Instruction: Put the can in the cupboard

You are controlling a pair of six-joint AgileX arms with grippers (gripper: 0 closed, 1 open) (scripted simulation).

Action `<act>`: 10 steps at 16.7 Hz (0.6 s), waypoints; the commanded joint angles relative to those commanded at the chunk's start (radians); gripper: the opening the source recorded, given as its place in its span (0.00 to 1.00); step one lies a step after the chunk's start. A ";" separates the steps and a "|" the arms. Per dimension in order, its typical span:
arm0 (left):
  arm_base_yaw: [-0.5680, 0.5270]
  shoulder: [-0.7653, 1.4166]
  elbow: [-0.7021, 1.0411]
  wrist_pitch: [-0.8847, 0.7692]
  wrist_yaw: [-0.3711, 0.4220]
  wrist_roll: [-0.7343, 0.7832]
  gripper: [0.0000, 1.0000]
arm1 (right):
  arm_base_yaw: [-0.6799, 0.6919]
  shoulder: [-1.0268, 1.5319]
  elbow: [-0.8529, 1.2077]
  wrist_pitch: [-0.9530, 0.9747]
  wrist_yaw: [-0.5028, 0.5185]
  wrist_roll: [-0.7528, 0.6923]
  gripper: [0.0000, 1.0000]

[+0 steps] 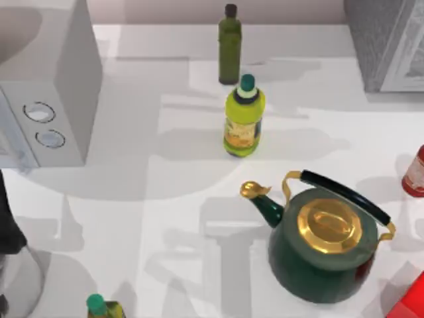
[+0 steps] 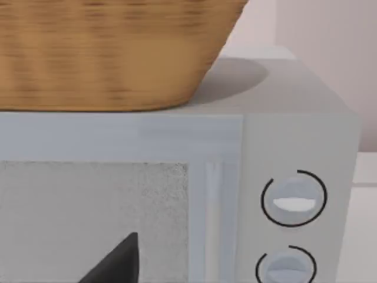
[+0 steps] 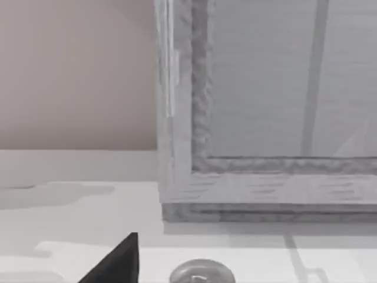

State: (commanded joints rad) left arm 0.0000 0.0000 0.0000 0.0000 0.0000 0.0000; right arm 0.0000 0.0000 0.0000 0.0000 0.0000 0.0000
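Red can (image 1: 415, 172) stands untouched at the table's right edge, well apart from the cupboard (image 1: 384, 40) at the top right, whose door (image 3: 283, 82) looks closed. Nothing is done yet: opening, grasping and placing all remain. I cannot tell how either of my grippers stands. Kettle (image 1: 324, 245) sits just left of the can; a yellow bottle (image 1: 244, 119) and an oil bottle (image 1: 230, 46) stand farther off.
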 joint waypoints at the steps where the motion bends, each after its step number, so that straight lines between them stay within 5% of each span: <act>1: 0.000 0.000 0.000 0.000 0.000 0.000 1.00 | 0.000 0.000 0.000 0.000 0.000 0.000 1.00; 10: 0.000 0.000 0.000 0.000 0.000 0.000 1.00 | 0.009 0.326 0.024 0.279 0.042 0.011 1.00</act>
State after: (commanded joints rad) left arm 0.0000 0.0000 0.0000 0.0000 0.0000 0.0000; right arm 0.0095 0.3259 0.0236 0.2789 0.0424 0.0105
